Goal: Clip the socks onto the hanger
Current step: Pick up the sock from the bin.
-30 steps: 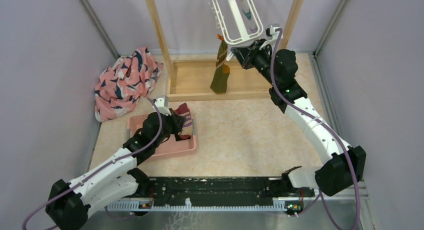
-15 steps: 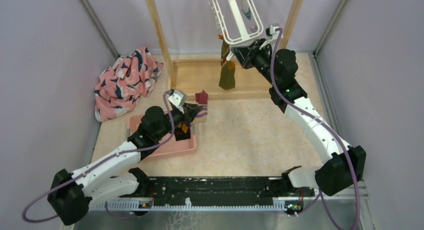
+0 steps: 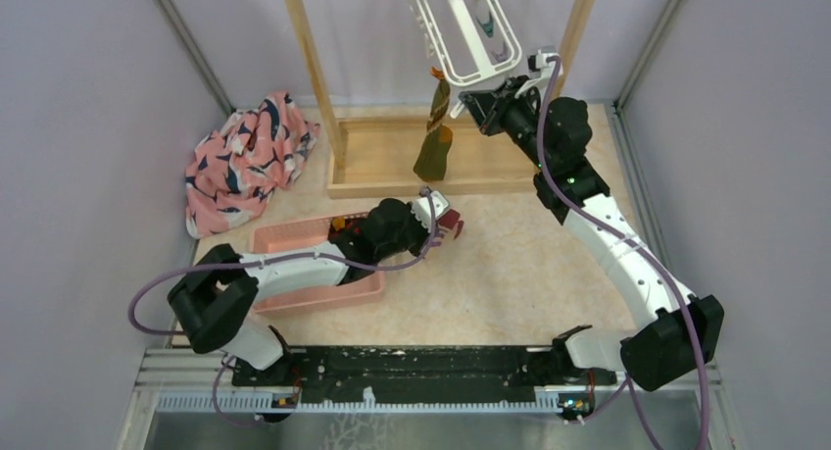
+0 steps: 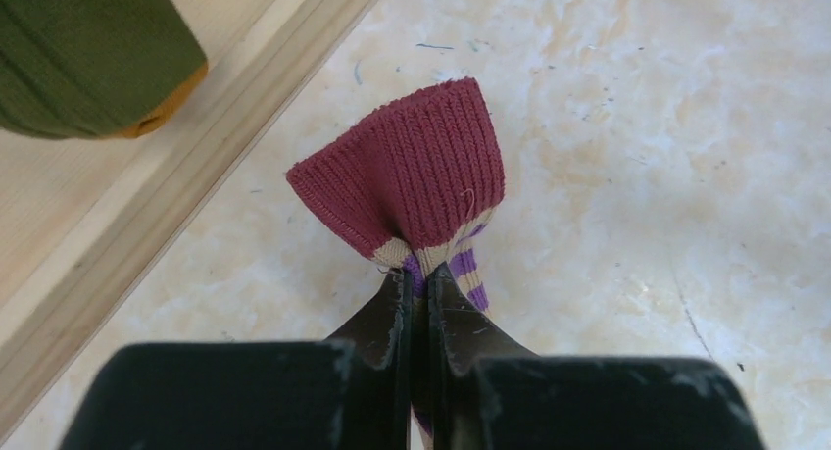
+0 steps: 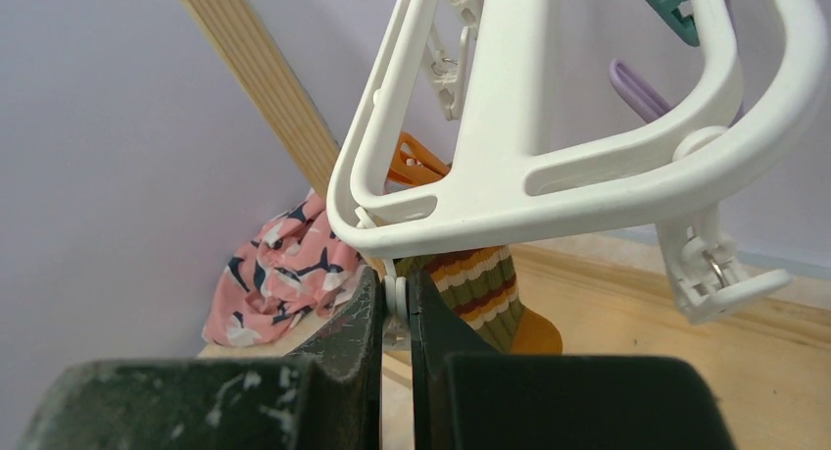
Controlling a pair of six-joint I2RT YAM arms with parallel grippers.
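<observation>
Pink basket [image 3: 343, 288]: 1 dark patterned sock [image 3: 339, 223] at far rim.

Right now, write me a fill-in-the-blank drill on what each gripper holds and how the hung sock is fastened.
1. The left gripper is shut on a sock with a dark ____ cuff.
2. The right gripper is shut on a white clip hanging from the ____.
3. The olive-green striped sock hangs from a clip coloured ____.
Missing words: red; hanger; orange.
</observation>
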